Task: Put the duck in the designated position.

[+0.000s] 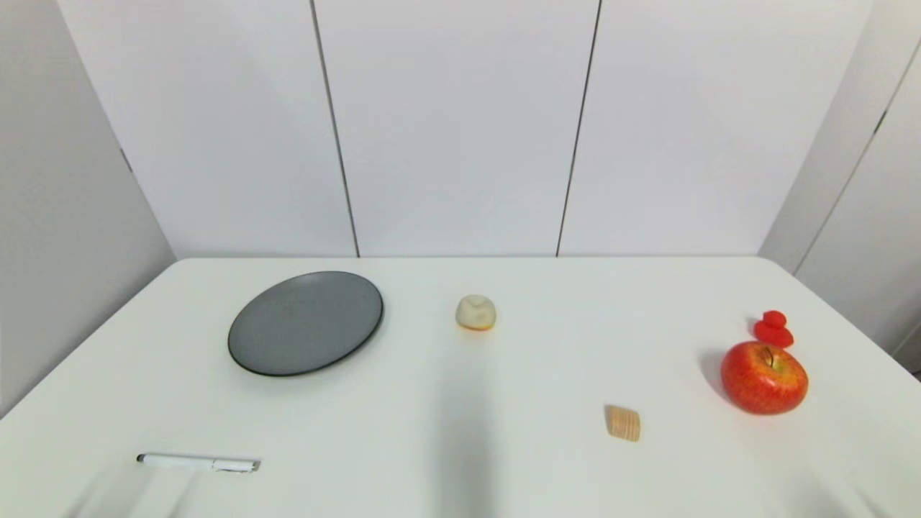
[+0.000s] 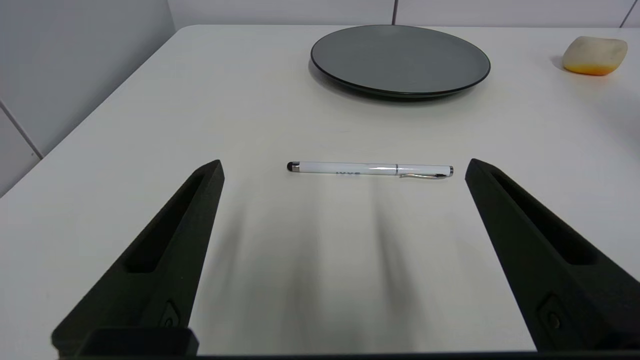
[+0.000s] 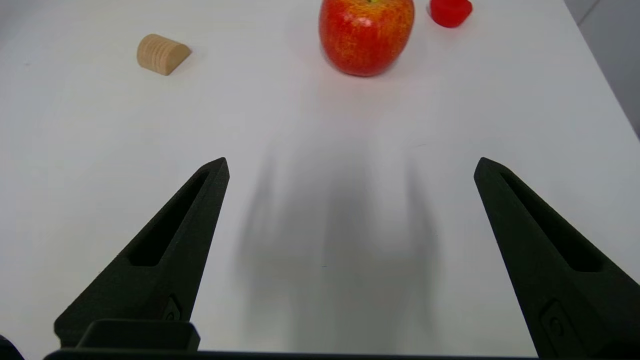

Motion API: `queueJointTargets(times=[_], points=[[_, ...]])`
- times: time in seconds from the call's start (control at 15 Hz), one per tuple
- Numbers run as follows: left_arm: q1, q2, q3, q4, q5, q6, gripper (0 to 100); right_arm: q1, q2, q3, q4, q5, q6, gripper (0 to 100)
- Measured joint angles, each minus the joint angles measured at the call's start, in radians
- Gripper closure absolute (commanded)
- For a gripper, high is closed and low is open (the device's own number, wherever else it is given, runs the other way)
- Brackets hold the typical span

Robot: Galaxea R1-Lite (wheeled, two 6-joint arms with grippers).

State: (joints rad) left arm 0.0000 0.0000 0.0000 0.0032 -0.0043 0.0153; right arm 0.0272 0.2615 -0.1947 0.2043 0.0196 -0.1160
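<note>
**Both pincers spread wide and empty; duck sits behind the apple**

The right gripper [image 3: 350,162] is released, fingers far apart over bare table [image 1: 460,446], holding nothing, well short of the apple [image 1: 764,378]. The left gripper [image 2: 345,165] is likewise wide open and empty, near the pen [image 2: 370,169]. The duck [image 1: 773,329] stands just beyond the apple. The grey plate [image 1: 306,322], far left of the apple, holds nothing.

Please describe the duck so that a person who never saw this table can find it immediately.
Look at the white table, on the robot's right side, where a big red-yellow apple stands. Just behind the apple, farther from the robot, sits the duck. It is much smaller than the apple, solid red all over, with a small round head on a round body.
</note>
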Motion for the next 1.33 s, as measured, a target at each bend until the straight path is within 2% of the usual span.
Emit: queueJointTargets(times=[0.2,0.47,0.53,0.73,0.87,1.07,1.33], points=[[0.000,0.000,0.000,0.000,0.000,0.000,0,-0.013,-0.071,0.082,-0.086,0.044,0.001,0],[0.000,0.000,0.000,0.000,0.000,0.000,0,-0.022,-0.155,0.117,-0.093,0.053,0.011,0],[0.000,0.000,0.000,0.000,0.000,0.000,0,-0.023,-0.179,0.118,-0.093,0.051,0.016,0],[0.000,0.000,0.000,0.000,0.000,0.000,0,-0.024,-0.234,0.143,-0.094,-0.001,0.026,0],[0.000,0.000,0.000,0.000,0.000,0.000,0,-0.024,-0.251,0.154,-0.111,-0.004,0.028,0],[0.000,0.000,0.000,0.000,0.001,0.000,0,-0.024,-0.261,0.183,-0.203,-0.011,0.040,0],[0.000,0.000,0.000,0.000,0.000,0.000,0,-0.024,-0.263,0.194,-0.207,-0.012,0.053,0]])
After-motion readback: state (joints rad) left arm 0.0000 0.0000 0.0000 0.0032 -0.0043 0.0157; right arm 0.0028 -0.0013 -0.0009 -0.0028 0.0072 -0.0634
